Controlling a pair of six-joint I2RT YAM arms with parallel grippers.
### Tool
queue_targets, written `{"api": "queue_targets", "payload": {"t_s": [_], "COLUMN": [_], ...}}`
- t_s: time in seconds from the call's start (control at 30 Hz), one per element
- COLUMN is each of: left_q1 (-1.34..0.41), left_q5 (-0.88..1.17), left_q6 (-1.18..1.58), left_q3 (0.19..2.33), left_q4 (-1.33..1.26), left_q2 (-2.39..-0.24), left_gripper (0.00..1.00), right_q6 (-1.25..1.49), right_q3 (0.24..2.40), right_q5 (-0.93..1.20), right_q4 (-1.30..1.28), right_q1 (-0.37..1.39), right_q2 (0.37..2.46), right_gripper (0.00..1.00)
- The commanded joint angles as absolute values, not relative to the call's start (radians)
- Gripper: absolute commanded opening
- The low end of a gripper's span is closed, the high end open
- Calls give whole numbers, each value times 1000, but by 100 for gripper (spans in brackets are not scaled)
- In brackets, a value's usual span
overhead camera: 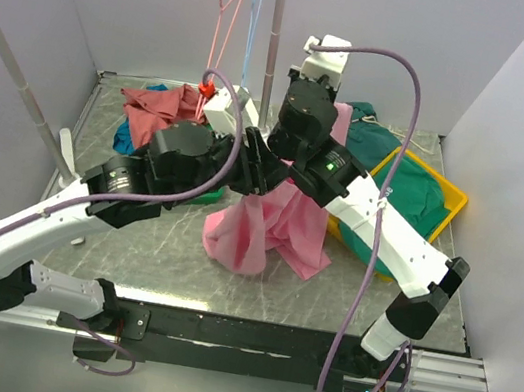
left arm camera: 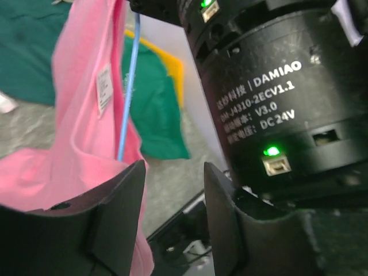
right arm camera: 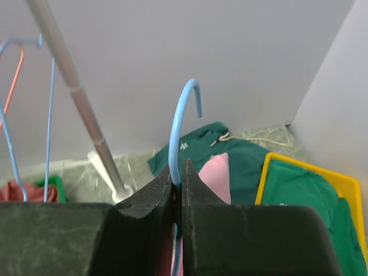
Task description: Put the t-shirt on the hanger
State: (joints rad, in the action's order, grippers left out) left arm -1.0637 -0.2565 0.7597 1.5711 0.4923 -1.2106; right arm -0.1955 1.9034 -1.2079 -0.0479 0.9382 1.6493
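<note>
Your right fingers [right arm camera: 150,198] are pinched tight on the neck of the thin light-blue wire hanger [right arm camera: 183,109], with its hook standing above them. The plain bright pink cloth t-shirt [overhead camera: 272,223] hangs between both arms, the blue wire against it and its lower end down on the marbled tabletop [overhead camera: 151,248]. Your left fingers [left arm camera: 123,207] stand apart and empty, just beside the cloth.

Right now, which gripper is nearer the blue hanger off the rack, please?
Right: right gripper is shut on the hanger below its hook; left gripper hangs open beside the t-shirt.
</note>
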Motion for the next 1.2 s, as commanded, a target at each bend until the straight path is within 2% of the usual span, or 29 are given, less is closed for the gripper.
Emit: {"api": "queue_targets", "payload": {"t_s": [0.0,0.03,0.13,0.17,0.27,0.47,0.53,0.6,0.63,0.67,0.83,0.97,1.17], "left_q1": [-1062,-1062,-1062,-1060,-1054,-1003,-979,-974,-974,-974,-974,-974,-974], "left_q5": [-363,-373,-405,-426,-452,-457,-416,-350,-318,-293,-183,-172,-281], "left_q6": [695,689,661,644,614,569,539,511,476,466,413,391,281], "left_q3": [1591,1589,1601,1605,1634,1692,1706,1730,1739,1753,1761,1766,1772], "left_q4": [540,541,548,548,554,534,502,479,465,442,420,472,656], "left_q2": [-1219,-1235,-1275,-1287,-1334,-1394,-1404,-1407,-1404,-1401,-1322,-1260,-1173], "left_gripper": [50,49,34,25,13,10,11,18,22,32,54,58,51], "right_q6": [-2,39,95,109,158,204,206,175,163,158,149,152,144], "right_q3": [1922,1927,1934,1931,1907,1876,1853,1844,1848,1859,1848,1855,1847], "right_q5": [-1111,-1098,-1075,-1050,-970,-902,-874,-905,-919,-922,-885,-876,-885], "right_q4": [-291,-314,-393,-408,-432,-480,-476,-462,-462,-489,-474,-488,-488], "right_q1": [942,943,943,943,943,946,948,945,942,927,878,847,842], "right_q2": [1566,1560,1540,1514,1450,1358,1330,1328,1342,1354,1351,1362,1367], "right_gripper": [0,0,0,0,0,0,0,0,0,0,0,0,0]}}
